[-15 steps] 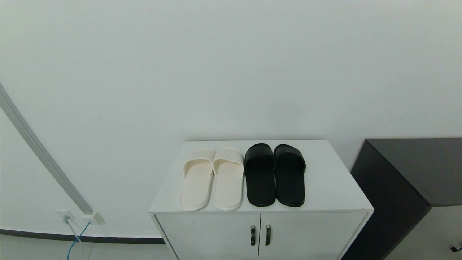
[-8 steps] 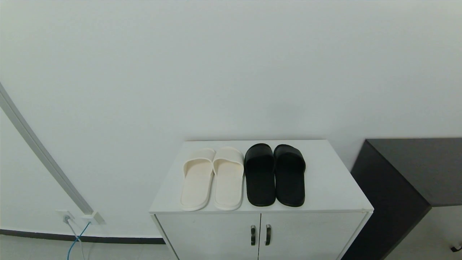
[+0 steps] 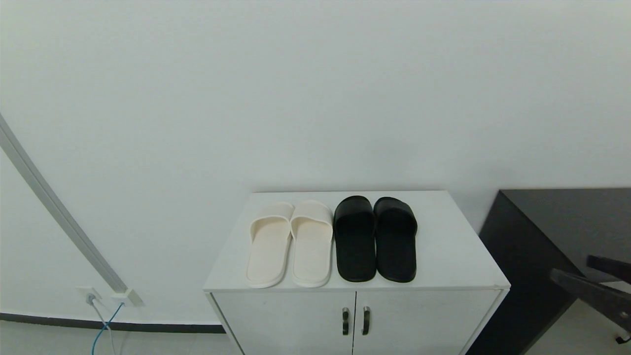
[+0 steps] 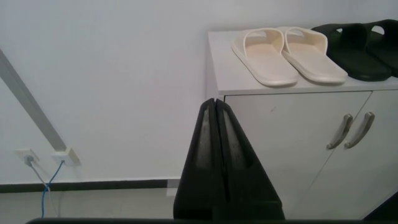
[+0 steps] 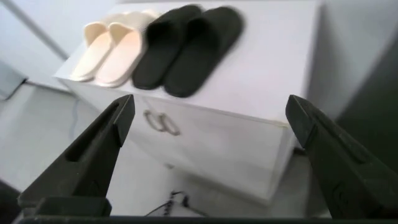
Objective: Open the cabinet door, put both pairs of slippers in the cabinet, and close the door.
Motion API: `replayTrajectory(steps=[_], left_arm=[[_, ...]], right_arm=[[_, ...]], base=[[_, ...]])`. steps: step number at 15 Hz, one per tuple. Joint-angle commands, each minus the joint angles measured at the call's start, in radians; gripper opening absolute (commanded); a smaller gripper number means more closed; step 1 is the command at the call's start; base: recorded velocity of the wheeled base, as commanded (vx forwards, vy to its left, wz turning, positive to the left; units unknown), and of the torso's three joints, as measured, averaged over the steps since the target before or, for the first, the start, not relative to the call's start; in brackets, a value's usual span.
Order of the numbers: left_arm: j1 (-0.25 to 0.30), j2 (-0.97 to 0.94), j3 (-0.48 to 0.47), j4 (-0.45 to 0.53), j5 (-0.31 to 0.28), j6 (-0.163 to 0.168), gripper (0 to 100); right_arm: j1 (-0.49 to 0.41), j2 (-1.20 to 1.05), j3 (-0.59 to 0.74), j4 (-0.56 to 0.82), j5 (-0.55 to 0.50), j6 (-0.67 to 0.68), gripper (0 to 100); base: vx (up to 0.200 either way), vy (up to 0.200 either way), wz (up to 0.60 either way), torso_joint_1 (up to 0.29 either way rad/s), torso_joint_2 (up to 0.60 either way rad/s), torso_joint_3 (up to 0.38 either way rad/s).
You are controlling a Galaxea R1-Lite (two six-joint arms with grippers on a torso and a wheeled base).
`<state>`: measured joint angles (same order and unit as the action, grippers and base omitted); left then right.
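Right wrist view: your right claw [image 5: 211, 106] hangs spread wide, likely readied for the door handles [image 5: 160, 122] ahead on the shut cabinet [image 5: 267, 81]. White slippers [image 5: 112, 53] and black slippers [image 5: 186, 46] wait beyond, on top. Your left claw [image 4: 216, 106] is pressed together.

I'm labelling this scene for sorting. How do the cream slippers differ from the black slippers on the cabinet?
The cream slippers are pale; the black slippers are dark. The cream slippers lie on the robot's left, the black slippers on its right. Both pairs rest flat on the cabinet top, side by side, toes toward the wall.
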<state>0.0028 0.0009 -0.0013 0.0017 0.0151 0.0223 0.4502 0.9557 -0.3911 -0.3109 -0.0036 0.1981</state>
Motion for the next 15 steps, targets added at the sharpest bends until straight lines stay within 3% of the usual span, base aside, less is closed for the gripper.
replayTrajectory(steps=[1, 4, 6, 15], left_arm=[[0.000, 0.001, 0.000, 0.000, 0.000, 0.001, 0], [0.000, 0.001, 0.001, 0.000, 0.000, 0.001, 0], [0.000, 0.001, 0.001, 0.000, 0.000, 0.001, 0], [0.000, 0.001, 0.001, 0.000, 0.000, -0.001, 0]], right_arm=[[0.229, 0.224, -0.054, -0.082, -0.148, 0.070, 100], [0.377, 0.383, -0.169, -0.083, -0.283, 0.150, 100], [0.416, 0.514, -0.261, -0.085, -0.351, 0.185, 100], [0.403, 0.992, -0.637, -0.086, -0.622, 0.216, 100]], base=[[0.000, 0.000, 0.00, 0.000, 0.00, 0.000], [0.000, 0.000, 0.00, 0.000, 0.00, 0.000], [0.000, 0.000, 0.00, 0.000, 0.00, 0.000], [0.000, 0.000, 0.00, 0.000, 0.00, 0.000]])
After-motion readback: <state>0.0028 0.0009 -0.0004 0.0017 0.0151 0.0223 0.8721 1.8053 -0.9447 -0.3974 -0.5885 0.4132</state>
